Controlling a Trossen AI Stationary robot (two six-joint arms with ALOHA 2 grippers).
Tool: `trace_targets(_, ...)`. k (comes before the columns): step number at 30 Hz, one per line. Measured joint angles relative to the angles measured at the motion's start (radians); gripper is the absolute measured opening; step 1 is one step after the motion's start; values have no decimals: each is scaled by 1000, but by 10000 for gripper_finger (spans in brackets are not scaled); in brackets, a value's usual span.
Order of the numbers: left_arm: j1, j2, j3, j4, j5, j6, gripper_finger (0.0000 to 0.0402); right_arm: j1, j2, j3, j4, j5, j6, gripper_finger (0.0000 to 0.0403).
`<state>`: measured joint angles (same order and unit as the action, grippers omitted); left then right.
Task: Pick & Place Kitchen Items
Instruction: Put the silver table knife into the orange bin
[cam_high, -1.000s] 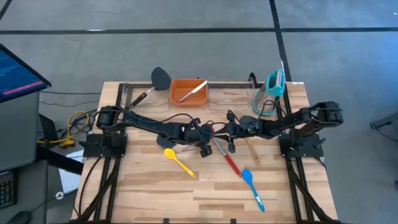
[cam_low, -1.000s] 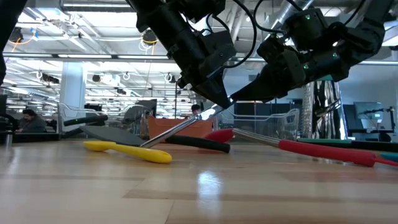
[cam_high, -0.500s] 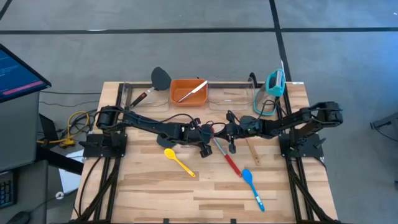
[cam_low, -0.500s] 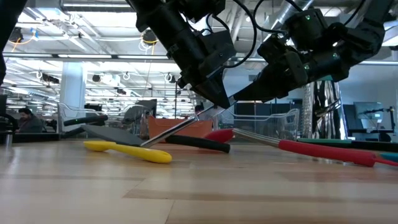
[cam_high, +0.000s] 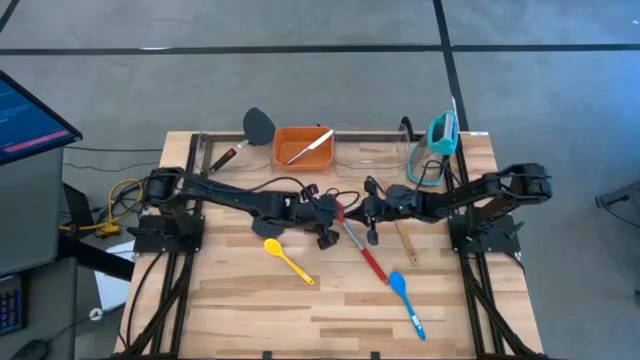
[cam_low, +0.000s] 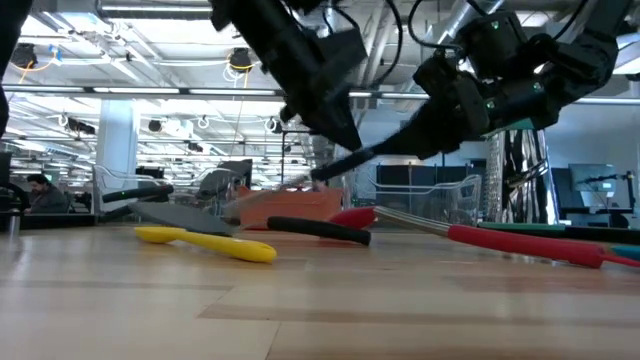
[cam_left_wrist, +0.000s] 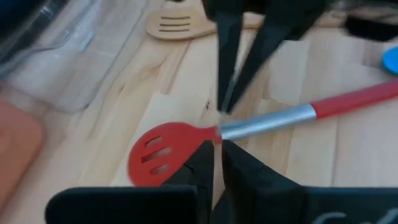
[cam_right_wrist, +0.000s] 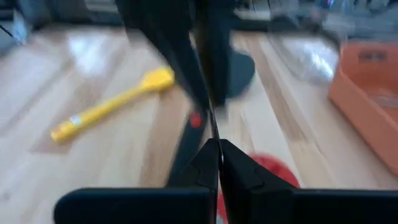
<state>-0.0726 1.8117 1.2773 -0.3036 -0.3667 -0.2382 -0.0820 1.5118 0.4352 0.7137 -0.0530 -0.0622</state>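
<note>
High view: a pale wooden plank surface (cam_high: 250, 300) stands on a grey floor crossed by dark lines, with a lit monitor (cam_high: 25, 115) at the left edge and yellow cables (cam_high: 110, 205) beside the frame. Along the far edge sit an orange bin (cam_high: 303, 146) with a pale utensil in it, clear bins (cam_high: 370, 155) next to it, a black spatula (cam_high: 255, 128) leaning out past the rim, and a teal utensil (cam_high: 440, 135) at the far right corner. Both arms reach in to the middle, tips nearly meeting. The left pincer (cam_high: 325, 228) hangs over the head end of the red spatula (cam_high: 362, 255), fingers drawn together with nothing between them; the right pincer (cam_high: 372, 225) is just beside it, fingers pressed together on a thin metal utensil. The red spatula lies flat on the surface, handle slanting toward the near edge. A yellow spoon (cam_high: 287, 258) rests left of it, a blue spoon (cam_high: 405, 297) nearer the front right, and a wooden fork (cam_high: 405, 243) under the right arm. Low view shows the yellow spoon (cam_low: 205, 243), a black-handled spatula (cam_low: 310, 230) behind it and the red handle (cam_low: 530, 245) lying on the glossy wood, both pincers above it. Beyond is a large hall with strip lights, white ceiling trusses, desks and screens, and a seated person (cam_low: 45, 195) at far left.
</note>
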Motion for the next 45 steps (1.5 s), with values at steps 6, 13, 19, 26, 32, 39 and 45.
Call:
trace_targets(6,-1,-49,0,-65,7,6,39,-10,2,-1,-7,-1,1,0)
trace_targets(13,13,-16,-1,-174,108,78,81,-12,2,-1,2,-22,3,0)
trace_targets(19,20,-12,-39,-185,52,103,123,-12,2,-1,0,-26,2,0)
trace_targets(26,63,-17,-166,-147,77,104,160,-12,1,-1,0,-45,2,0)
trace_targets(32,93,-17,-234,15,138,147,160,-12,1,-1,1,-50,2,0)
trace_targets(39,102,-23,-263,62,138,153,137,-12,1,-1,0,-51,2,0)
trace_targets(45,102,-24,-277,61,149,152,108,-12,1,-1,-2,-51,3,0)
